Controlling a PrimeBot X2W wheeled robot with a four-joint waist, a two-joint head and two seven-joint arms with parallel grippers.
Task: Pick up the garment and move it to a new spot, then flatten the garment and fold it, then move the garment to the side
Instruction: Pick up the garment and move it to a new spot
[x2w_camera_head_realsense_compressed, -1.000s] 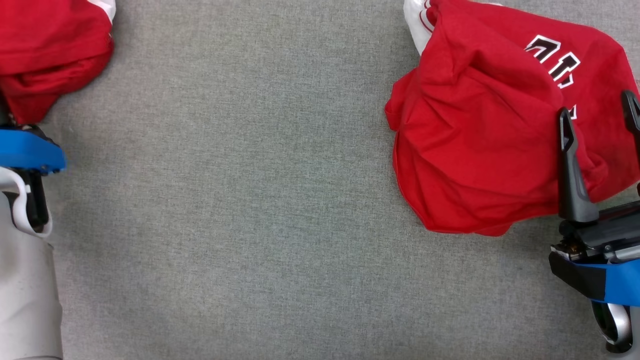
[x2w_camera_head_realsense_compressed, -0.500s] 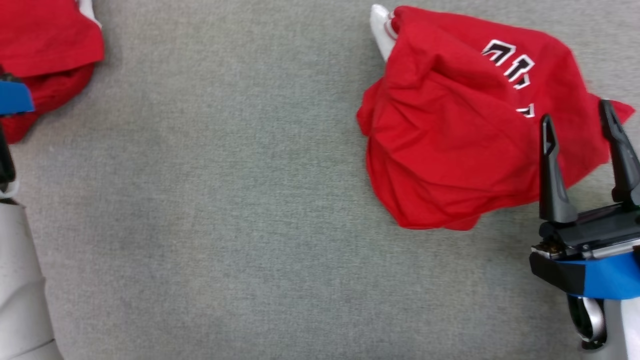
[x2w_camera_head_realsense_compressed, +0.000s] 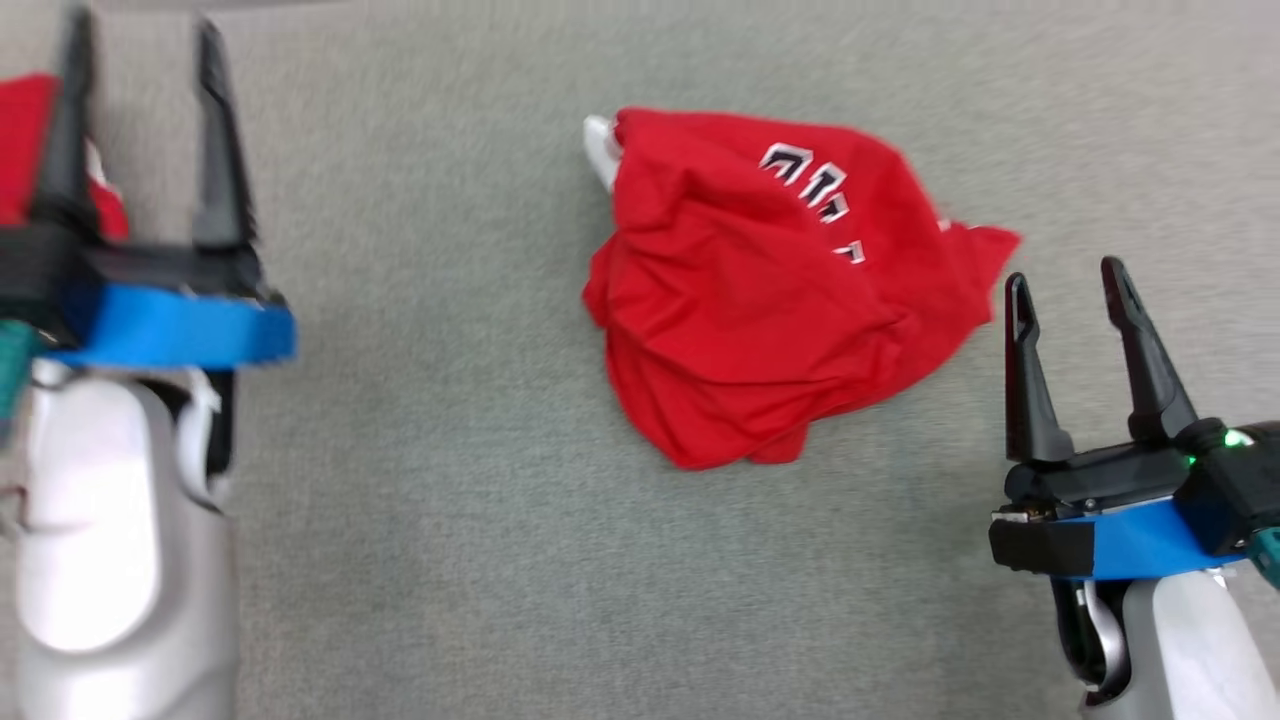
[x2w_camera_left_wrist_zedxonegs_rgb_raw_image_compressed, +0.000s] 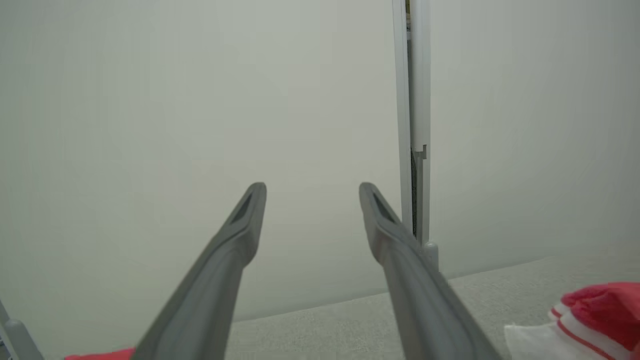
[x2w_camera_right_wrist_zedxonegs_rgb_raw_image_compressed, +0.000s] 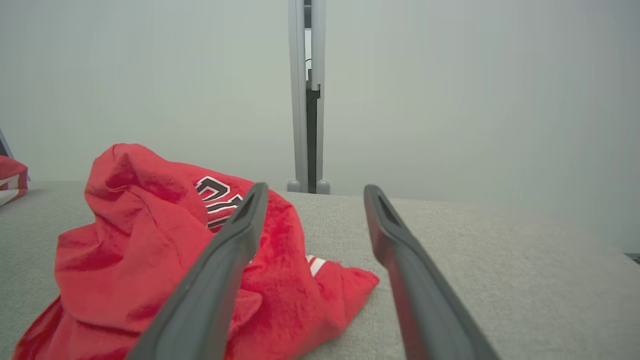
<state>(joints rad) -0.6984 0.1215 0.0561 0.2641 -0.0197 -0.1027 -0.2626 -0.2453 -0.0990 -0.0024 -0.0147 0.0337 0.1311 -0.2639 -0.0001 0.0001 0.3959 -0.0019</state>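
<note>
A crumpled red garment (x2w_camera_head_realsense_compressed: 760, 300) with white and black lettering lies in a heap on the grey fabric surface (x2w_camera_head_realsense_compressed: 450, 520), a white trimmed part sticking out at its far left. My right gripper (x2w_camera_head_realsense_compressed: 1065, 272) is open just right of it, fingers empty, not touching the cloth. In the right wrist view the red garment (x2w_camera_right_wrist_zedxonegs_rgb_raw_image_compressed: 150, 250) lies left of and behind the open right gripper (x2w_camera_right_wrist_zedxonegs_rgb_raw_image_compressed: 316, 188). My left gripper (x2w_camera_head_realsense_compressed: 142, 20) is open and empty at the far left, raised in front of another red cloth (x2w_camera_head_realsense_compressed: 20, 140). The left wrist view shows the open left gripper (x2w_camera_left_wrist_zedxonegs_rgb_raw_image_compressed: 312, 187) with nothing between its fingers.
A pale wall and a grey upright post (x2w_camera_right_wrist_zedxonegs_rgb_raw_image_compressed: 306, 100) stand behind the surface. The second red cloth (x2w_camera_right_wrist_zedxonegs_rgb_raw_image_compressed: 10, 175) sits at the far left edge. A red and white striped cloth edge (x2w_camera_left_wrist_zedxonegs_rgb_raw_image_compressed: 590, 310) shows low in the left wrist view.
The head camera has pulled back, so the whole picture shifted. My left gripper has opened, letting go of the red cloth at the left, and risen. My right gripper now stands beside the crumpled garment.
</note>
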